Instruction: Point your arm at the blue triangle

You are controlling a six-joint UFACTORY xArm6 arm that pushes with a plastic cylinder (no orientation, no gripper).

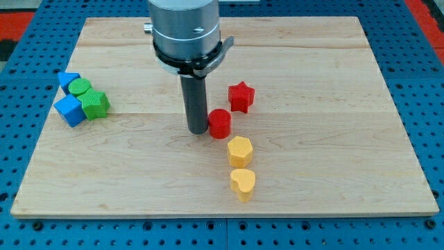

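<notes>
The blue triangle [68, 80] sits at the view's far left on the wooden board [326, 139], in a tight cluster with a green cylinder [81, 88], a green star [95, 104] and a blue cube [69, 110]. My tip [197, 130] stands near the board's middle, far to the right of that cluster. It is right beside the left side of a red cylinder [220, 123]; I cannot tell whether they touch.
A red star [241, 96] lies up and right of the red cylinder. A yellow hexagon [239, 150] and a yellow heart [243, 183] lie below it. The board rests on a blue perforated table [427, 83].
</notes>
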